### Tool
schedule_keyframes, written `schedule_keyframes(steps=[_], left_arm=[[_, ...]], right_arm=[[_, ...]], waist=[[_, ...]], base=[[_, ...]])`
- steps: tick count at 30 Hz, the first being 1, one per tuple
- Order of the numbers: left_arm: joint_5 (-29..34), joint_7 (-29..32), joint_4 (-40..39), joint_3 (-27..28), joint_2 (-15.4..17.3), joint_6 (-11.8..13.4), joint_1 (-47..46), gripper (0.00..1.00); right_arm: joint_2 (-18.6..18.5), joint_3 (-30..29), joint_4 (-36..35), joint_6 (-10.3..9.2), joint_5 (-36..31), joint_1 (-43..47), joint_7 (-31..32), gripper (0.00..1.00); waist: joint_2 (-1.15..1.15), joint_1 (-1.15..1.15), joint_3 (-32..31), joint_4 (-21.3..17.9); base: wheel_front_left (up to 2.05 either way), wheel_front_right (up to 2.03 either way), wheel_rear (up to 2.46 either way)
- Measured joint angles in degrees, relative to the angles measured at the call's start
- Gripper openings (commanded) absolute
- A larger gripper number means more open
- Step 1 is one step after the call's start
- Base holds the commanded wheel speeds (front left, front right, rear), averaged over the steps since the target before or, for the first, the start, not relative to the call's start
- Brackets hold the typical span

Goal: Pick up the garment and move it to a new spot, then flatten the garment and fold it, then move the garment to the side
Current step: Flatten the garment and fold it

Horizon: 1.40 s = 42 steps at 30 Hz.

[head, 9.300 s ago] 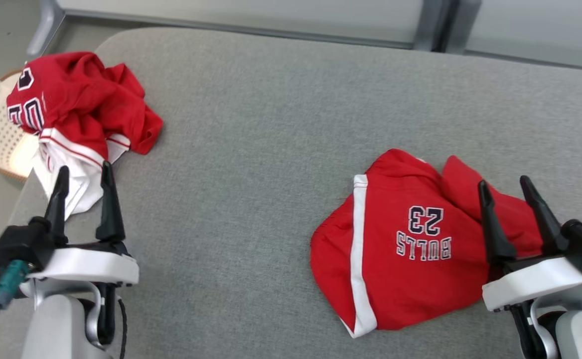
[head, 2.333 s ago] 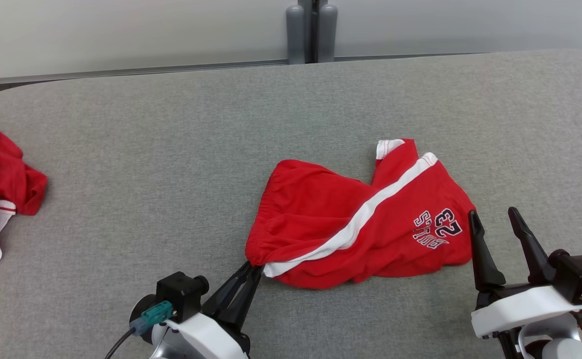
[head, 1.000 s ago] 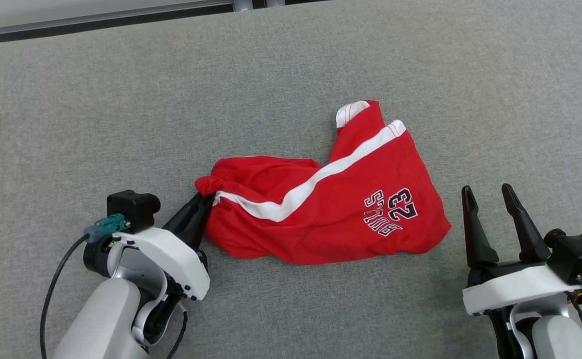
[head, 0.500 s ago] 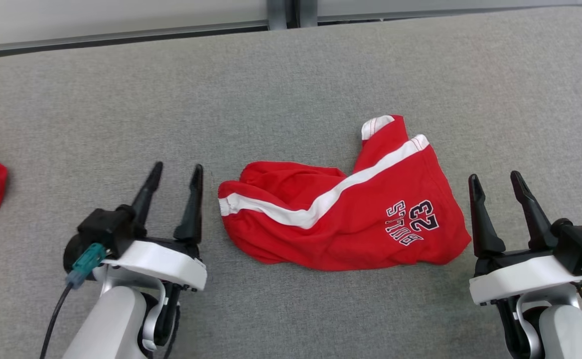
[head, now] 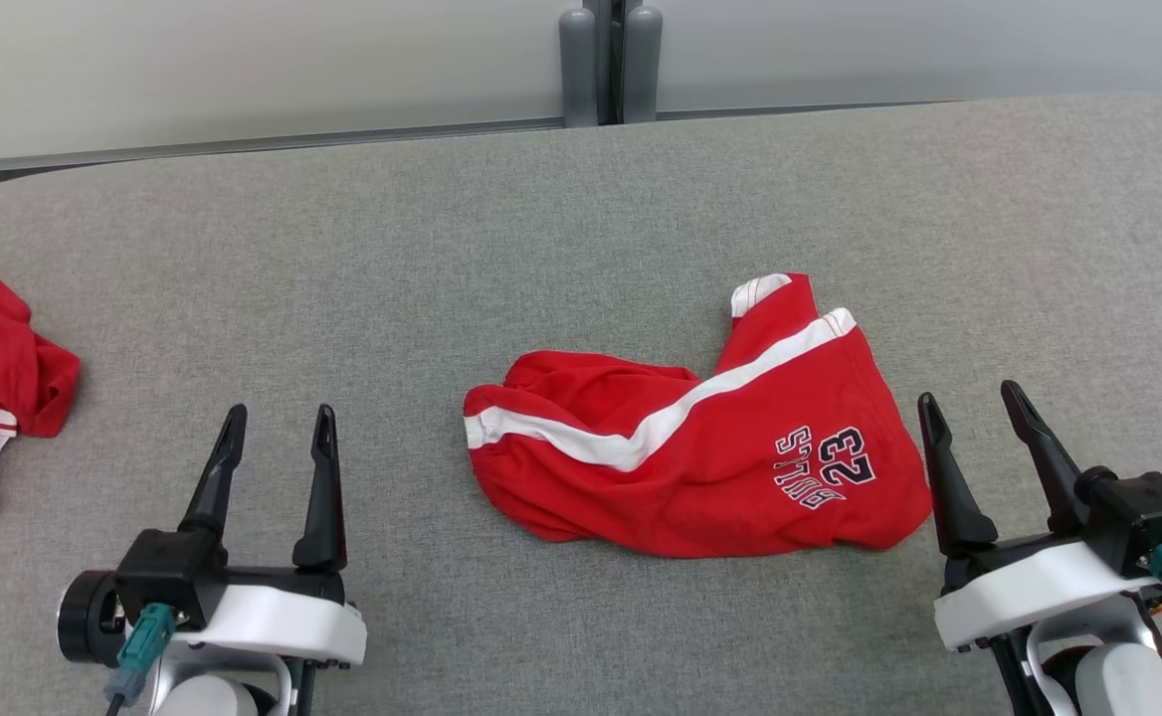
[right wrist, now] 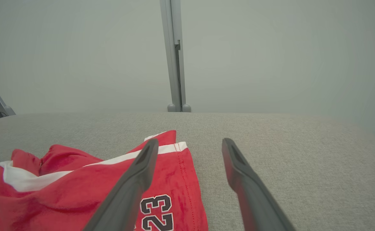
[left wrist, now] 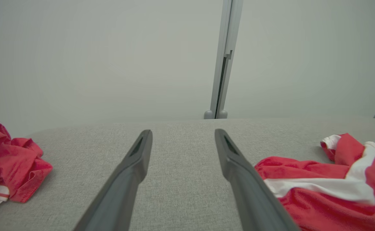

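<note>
The red shorts (head: 700, 467) lie sideways on the counter (head: 442, 249), just beside the wide, empty right pincer (head: 967, 392); the wide, empty left pincer (head: 281, 408) is farther.

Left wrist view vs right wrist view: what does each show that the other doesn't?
Left wrist: a clear look at the crumpled pile at its left edge, plus the open left end effector. Right wrist: the 23 print, plus the open right end effector. Both: the red shorts, the grey table, the post.
</note>
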Motion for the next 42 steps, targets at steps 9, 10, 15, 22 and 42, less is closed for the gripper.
schedule_keyframes(steps=[9,10,15,22,42], left_arm=[[0.0,0.0,0.7,-0.5,-0.1,-0.1,2.3,1.0],[0.0,0.0,0.8,-0.5,-0.1,-0.1,2.3,1.0],[0.0,0.0,1.0,-0.9,-0.1,-0.3,2.3,1.0],[0.2,0.7,1.2,-2.1,0.0,-0.7,1.6,1.0],[-6.3,15.4,15.4,-8.8,-3.7,-10.6,-11.0,1.0]], right_arm=[[-0.1,0.0,-1.2,0.0,0.5,1.7,1.2,1.0],[-0.1,0.0,-1.3,0.0,0.5,1.8,1.2,1.0],[0.0,-0.1,-1.8,0.0,0.5,2.0,1.4,1.0],[0.4,-0.2,-2.0,0.0,0.7,2.0,1.4,1.0],[1.3,0.7,-0.1,0.0,2.1,0.2,0.1,1.0]], waist=[[0.0,0.0,-1.7,0.1],[0.0,0.0,-1.7,0.1],[0.0,0.0,-1.7,0.0],[0.0,0.0,-1.2,0.1],[0.0,0.0,4.0,-3.2]], base=[[0.0,0.0,0.0],[0.0,0.0,0.0],[0.0,0.0,0.0],[0.0,0.0,0.0],[0.0,0.0,0.0]])
